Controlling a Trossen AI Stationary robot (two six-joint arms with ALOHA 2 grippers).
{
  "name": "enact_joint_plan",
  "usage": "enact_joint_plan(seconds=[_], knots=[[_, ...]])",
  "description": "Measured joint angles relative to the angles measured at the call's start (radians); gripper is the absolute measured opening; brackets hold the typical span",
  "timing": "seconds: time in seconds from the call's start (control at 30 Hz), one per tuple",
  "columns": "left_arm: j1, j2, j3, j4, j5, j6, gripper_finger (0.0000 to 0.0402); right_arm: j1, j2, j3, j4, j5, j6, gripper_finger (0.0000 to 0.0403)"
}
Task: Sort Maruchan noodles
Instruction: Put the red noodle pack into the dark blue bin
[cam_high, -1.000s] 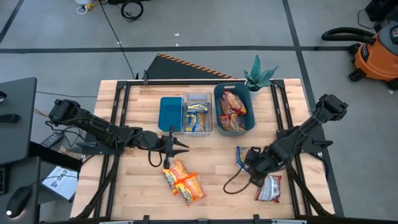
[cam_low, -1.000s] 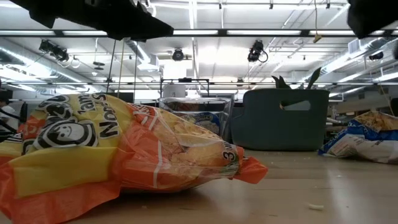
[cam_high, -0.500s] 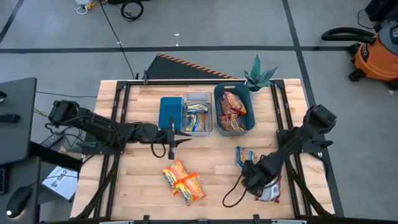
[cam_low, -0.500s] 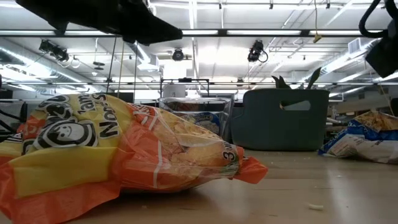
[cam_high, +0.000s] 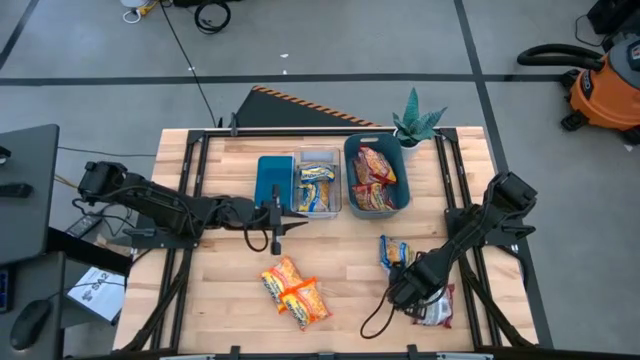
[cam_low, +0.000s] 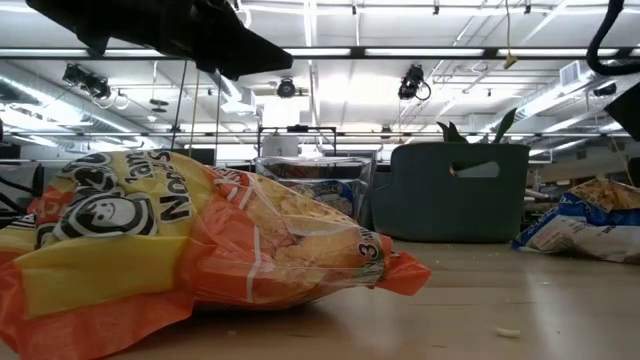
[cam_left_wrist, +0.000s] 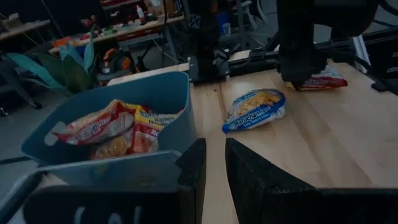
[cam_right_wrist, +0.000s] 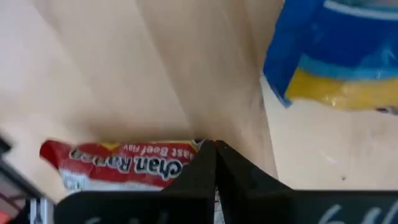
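light: we see bright ceiling strip lights (cam_low: 330, 52), even overhead | shadows: soft | blur: nearest orange packet (cam_low: 180, 250) fills our low view; red packet (cam_right_wrist: 124, 163) blurred | left wrist dimmer

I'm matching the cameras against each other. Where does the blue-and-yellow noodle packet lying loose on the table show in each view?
High view: blue-and-yellow packet right of centre, below the teal bin.
Low view: far right edge, right of the teal bin.
Left wrist view: middle, beyond the teal bin.
Right wrist view: upper right corner.
Shared landmark: the teal bin.
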Motion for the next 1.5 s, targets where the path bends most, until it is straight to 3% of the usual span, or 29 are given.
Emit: enact_joint_plan(seconds=[0.17,0.5,0.8,1.1,1.3,1.5], knots=[[-0.015,0.000,0.000,-0.011,0.001,-0.042,0.0066,-0.049,-0.038,0.103,-0.235,0.021,-0.100,0.0015],[-0.074,0.000,0.000,-0.035,0.002,-0.094,0.0066,-0.134,-0.188,0.408,-0.691,0.419,-0.120,0.0010],[-0.085,0.000,0.000,-0.041,0.001,-0.101,0.0066,-0.257,-0.334,0.523,-0.620,0.822,-0.322,0.0007],[-0.085,0.000,0.000,-0.040,0.000,-0.080,0.0066,-0.473,-0.381,0.509,-0.356,1.052,-0.697,0.0007],[-0.085,0.000,0.000,-0.040,0.000,-0.066,0.0066,-0.739,-0.359,0.508,-0.140,1.016,-1.015,0.0007],[-0.085,0.000,0.000,-0.045,0.000,-0.065,0.0066,-0.993,-0.359,0.460,-0.015,0.854,-1.105,0.0007]])
